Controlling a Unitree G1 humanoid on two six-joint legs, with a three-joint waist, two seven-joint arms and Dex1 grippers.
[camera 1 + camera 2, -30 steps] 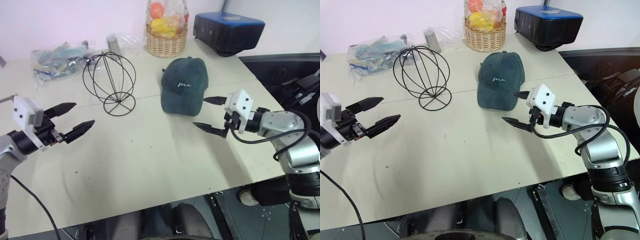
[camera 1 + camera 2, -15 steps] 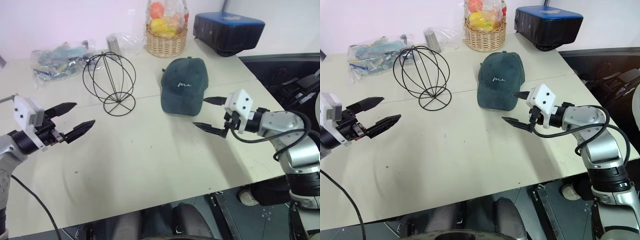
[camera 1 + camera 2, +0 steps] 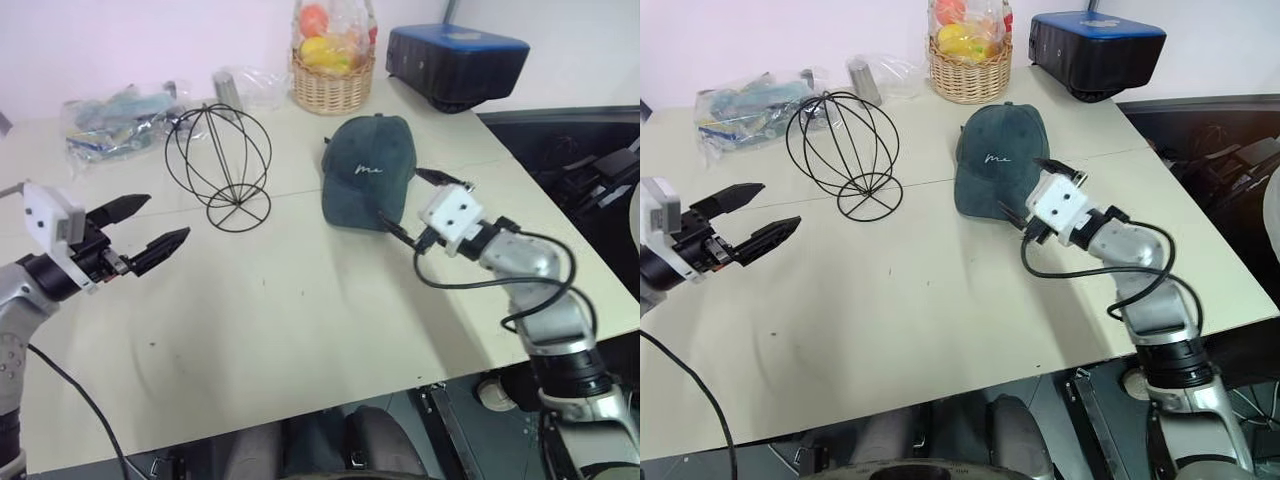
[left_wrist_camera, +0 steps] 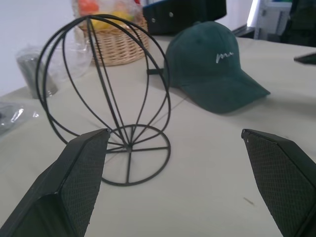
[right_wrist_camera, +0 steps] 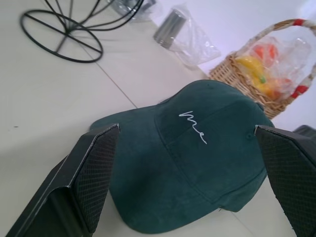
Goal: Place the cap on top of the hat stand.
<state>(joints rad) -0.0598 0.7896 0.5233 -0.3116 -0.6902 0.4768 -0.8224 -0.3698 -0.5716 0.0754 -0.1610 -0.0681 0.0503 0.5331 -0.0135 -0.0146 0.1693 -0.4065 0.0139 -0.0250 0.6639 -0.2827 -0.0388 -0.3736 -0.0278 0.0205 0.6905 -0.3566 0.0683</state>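
The right gripper (image 3: 410,205), jaws spread wide, is nearing the cap (image 3: 368,170) beside the hat stand (image 3: 220,165); pinching the brim squarely should work best. The left gripper (image 3: 145,228) is hovering open.

A pale cream worktop (image 3: 300,300) runs back to a plain pinkish-white wall (image 3: 120,40), with a thin seam crossing it from side to side. Past its right edge the floor (image 3: 560,140) lies dark.
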